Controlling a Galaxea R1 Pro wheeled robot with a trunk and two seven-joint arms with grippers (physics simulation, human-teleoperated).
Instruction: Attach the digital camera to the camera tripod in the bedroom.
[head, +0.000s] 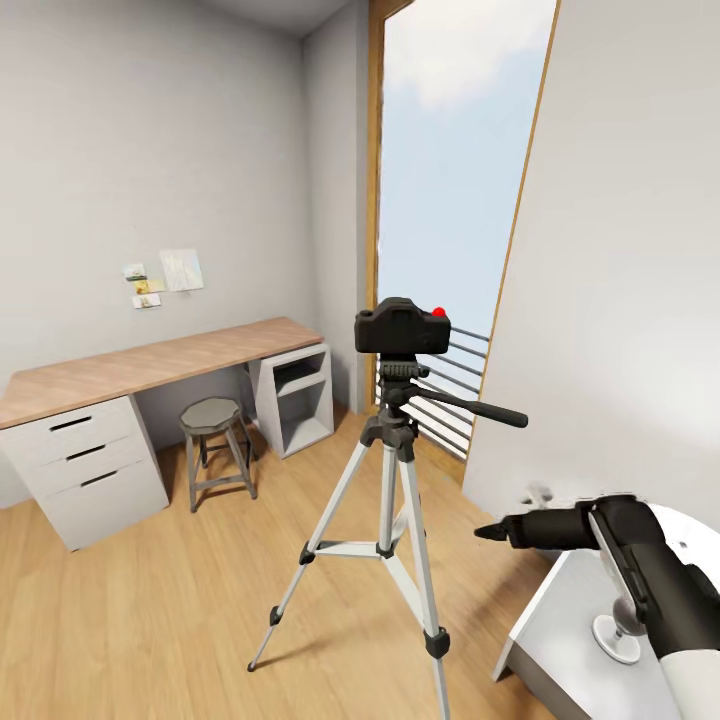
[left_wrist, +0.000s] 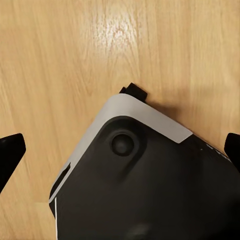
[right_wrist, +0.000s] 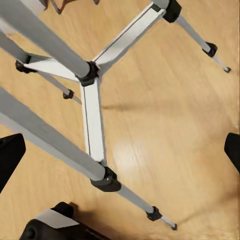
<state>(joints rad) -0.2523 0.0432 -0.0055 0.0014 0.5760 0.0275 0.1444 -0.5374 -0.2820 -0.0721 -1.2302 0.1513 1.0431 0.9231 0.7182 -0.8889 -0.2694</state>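
Observation:
The black digital camera (head: 402, 328), with its red button (head: 438, 312) on top, sits on the head of the camera tripod (head: 390, 480), which stands on the wood floor in front of the tall window. The tripod's long pan handle (head: 480, 408) points right. My right gripper (head: 492, 532) hovers low to the right of the tripod, apart from it, pointing at its legs. In the right wrist view the right gripper (right_wrist: 121, 152) is open, with the silver legs and black centre hub (right_wrist: 91, 75) ahead. My left gripper (left_wrist: 121, 150) is open and empty above my own base.
A wood-topped desk (head: 150, 365) with white drawers (head: 85, 470) runs along the left wall, with a small grey stool (head: 212, 420) in front. A white wall (head: 620, 300) stands close on the right. My right arm and a white nightstand fill the lower right corner. Bare plank floor (head: 180, 600) lies left of the tripod.

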